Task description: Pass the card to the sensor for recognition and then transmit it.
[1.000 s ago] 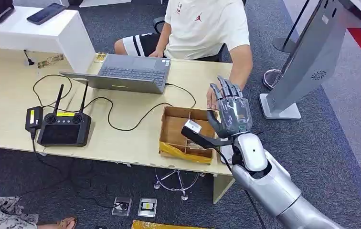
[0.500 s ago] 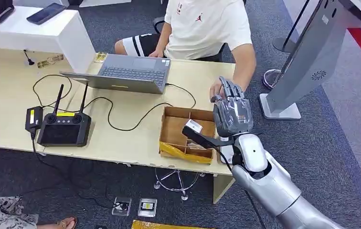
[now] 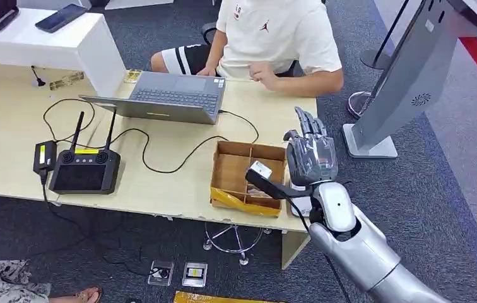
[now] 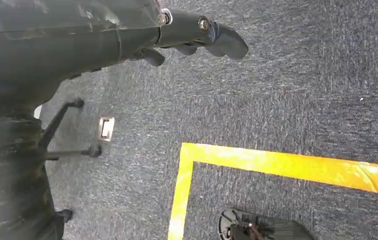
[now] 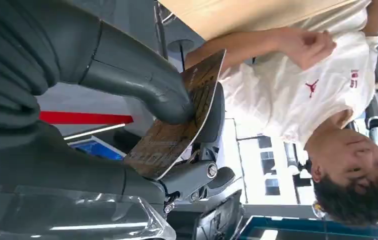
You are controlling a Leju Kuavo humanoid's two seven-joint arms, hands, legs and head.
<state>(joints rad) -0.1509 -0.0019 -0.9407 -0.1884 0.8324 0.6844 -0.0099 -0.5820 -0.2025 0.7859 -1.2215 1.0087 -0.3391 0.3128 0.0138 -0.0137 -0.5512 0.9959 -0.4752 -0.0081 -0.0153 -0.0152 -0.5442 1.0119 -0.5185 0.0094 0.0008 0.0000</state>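
At lower right of the head view, the right hand (image 3: 310,158) pinches the brown card (image 5: 177,122) between thumb and fingers (image 5: 212,117); left hand (image 4: 197,37) fingers are wide open, holding nothing.

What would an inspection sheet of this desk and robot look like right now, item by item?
Surface: pale wooden desk, mostly bare on its left.
Job's things: card pinched in the right hand, raised over the desk's right end; grey kiosk stands beyond on the carpet.
Clutter: open cardboard box, laptop, black remote controller, phone on the white shelf.
Hands: right holds the card; left hand hangs over carpet, holding nothing.
Cables: black cable loops across the desk.
Surroundings: seated person behind the desk; yellow floor tape.
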